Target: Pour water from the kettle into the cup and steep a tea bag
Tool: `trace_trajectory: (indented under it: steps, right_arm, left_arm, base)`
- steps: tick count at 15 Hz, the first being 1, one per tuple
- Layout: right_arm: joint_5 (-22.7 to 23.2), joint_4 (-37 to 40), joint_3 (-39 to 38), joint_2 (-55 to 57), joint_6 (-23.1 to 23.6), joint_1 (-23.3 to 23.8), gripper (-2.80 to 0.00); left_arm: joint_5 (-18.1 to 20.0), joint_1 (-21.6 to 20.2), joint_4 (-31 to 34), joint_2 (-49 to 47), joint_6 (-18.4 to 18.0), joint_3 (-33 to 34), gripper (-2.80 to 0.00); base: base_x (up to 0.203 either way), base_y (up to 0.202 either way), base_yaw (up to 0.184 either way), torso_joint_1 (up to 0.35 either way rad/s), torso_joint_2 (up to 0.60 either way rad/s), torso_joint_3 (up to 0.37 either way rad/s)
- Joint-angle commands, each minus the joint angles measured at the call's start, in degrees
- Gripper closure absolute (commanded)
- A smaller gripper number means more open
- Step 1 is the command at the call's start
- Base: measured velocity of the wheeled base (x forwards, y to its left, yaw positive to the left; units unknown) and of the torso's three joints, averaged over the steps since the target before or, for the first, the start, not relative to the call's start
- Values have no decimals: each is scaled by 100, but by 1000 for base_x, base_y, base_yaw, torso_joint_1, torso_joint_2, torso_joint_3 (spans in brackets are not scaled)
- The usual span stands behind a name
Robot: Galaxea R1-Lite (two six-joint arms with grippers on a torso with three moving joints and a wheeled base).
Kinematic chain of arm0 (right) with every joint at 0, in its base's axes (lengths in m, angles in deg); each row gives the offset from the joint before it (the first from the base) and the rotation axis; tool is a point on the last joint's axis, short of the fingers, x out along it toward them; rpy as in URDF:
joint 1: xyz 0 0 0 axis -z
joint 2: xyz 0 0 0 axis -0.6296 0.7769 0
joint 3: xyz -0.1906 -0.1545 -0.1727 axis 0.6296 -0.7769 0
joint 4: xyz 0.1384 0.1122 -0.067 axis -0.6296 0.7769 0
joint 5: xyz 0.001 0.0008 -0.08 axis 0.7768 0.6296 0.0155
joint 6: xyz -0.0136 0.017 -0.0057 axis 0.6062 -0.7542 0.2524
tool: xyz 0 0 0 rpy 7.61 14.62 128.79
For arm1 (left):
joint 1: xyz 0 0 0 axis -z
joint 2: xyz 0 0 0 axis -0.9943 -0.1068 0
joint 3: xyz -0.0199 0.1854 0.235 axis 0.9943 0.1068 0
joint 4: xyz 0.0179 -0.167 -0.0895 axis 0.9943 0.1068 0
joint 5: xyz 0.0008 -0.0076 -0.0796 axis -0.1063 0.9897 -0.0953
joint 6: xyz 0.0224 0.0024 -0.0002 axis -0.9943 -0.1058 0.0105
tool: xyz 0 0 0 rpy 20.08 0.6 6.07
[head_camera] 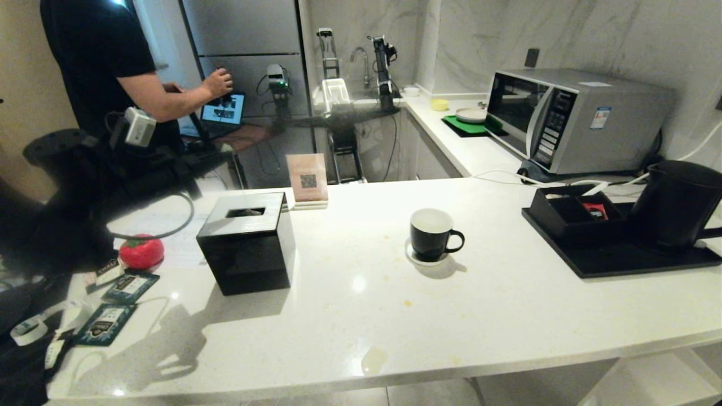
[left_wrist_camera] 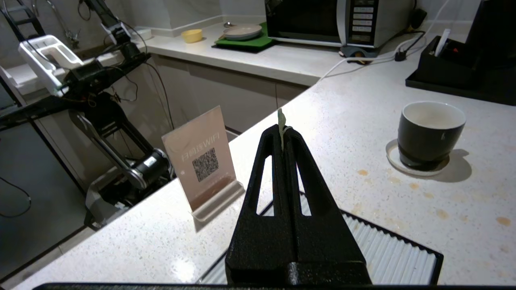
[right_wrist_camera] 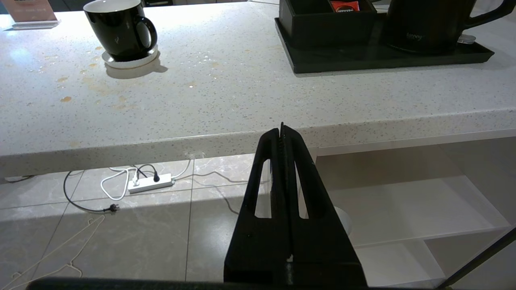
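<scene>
Early yet: left gripper [left_wrist_camera: 282,135] clamped on what looks like the tea bag's pale green tag [left_wrist_camera: 281,119], cup [head_camera: 431,234] on its saucer apparently dry, kettle [head_camera: 676,203] untouched on the tray, right gripper [right_wrist_camera: 282,135] shut out past the counter's front edge.

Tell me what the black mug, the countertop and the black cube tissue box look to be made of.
The black mug with white inside: probably glazed ceramic, going by its glossy highlights and thick rim. The pale speckled countertop: likely polished quartz or engineered stone, since fine flecks show and lamps reflect in it. The black cube tissue box: glossy lacquer or acrylic, mirror-like sides; which one is unclear.
</scene>
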Motion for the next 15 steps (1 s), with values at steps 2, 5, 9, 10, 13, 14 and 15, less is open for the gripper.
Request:
trace_trajectory:
  steps: [2, 5, 9, 10, 13, 14, 15]
  right_arm:
    - [0, 0, 0, -2, -2, 8, 0]
    - [0, 0, 0, -2, -2, 8, 0]
    - [0, -1, 0, -2, -2, 1, 0]
    - [0, 0, 0, -2, -2, 1, 0]
    - [0, -9, 0, -2, -2, 1, 0]
    - [0, 0, 0, -2, -2, -1, 0]
    - [0, 0, 0, -2, -2, 0, 0]
  left_arm:
    - [26, -10, -48, -4, -127, 277, 0]
    - [34, -46, -48, -14, -260, 556, 0]
    - [42, -51, -70, -42, -351, 810, 0]
    - [42, -49, -226, -74, -330, 858, 0]
    - [59, -49, -851, -233, -250, 1158, 0]
    - [54, -49, -872, -234, -256, 1241, 0]
    - [51, -49, -883, -234, -257, 1261, 0]
  base:
    - [0, 0, 0, 0, 0, 0]
    - [0, 0, 0, 0, 0, 0]
    - [0, 0, 0, 0, 0, 0]
    - [0, 0, 0, 0, 0, 0]
    - [0, 0, 0, 0, 0, 0]
    - [0, 0, 0, 0, 0, 0]
    - [0, 0, 0, 0, 0, 0]
